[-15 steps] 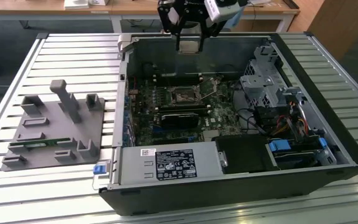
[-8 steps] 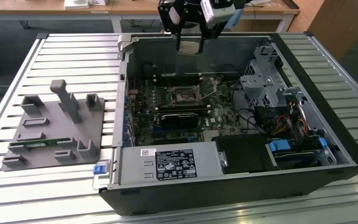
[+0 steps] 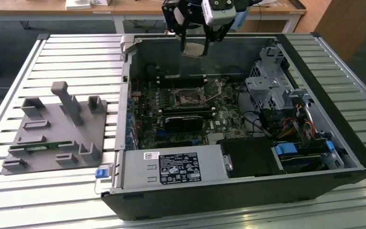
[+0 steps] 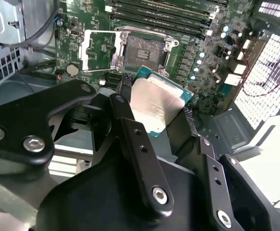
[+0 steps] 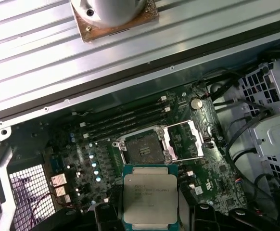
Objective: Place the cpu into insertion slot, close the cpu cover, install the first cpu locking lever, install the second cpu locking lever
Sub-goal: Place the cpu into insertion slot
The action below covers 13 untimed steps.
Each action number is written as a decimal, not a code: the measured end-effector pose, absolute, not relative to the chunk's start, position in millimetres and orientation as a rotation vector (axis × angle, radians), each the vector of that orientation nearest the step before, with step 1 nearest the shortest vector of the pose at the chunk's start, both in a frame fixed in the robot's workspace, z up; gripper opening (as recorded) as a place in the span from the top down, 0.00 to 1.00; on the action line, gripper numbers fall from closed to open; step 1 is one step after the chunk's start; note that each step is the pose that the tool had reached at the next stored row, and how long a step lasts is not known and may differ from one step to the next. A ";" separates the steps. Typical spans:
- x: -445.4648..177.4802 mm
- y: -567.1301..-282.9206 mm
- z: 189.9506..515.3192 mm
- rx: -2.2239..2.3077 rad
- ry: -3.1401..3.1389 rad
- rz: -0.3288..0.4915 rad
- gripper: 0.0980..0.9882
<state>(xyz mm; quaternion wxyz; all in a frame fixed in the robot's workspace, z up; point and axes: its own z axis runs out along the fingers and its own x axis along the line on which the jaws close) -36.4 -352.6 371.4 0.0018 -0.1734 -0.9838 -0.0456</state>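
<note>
Our tool grips the cpu by two opposite edges, hanging well above the open case. Below, the insertion slot lies bare, with the cpu cover open just beside it, raised at an angle. Clear air surrounds the cpu's free edges.

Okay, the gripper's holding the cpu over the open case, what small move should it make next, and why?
Probably ease the cpu down toward the insertion slot: the gripper holds it well above, the cpu cover stands flipped open, and the slot looks empty.
</note>
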 end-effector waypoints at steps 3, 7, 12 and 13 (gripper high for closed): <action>-36.4 -352.6 371.0 -0.582 -3.081 -0.143 0.50; -36.4 -352.6 370.6 -0.612 -3.077 -0.143 0.50; -36.4 -352.6 370.1 -0.665 -3.067 -0.143 0.50; -36.4 -352.6 370.0 -0.676 -3.065 -0.143 0.50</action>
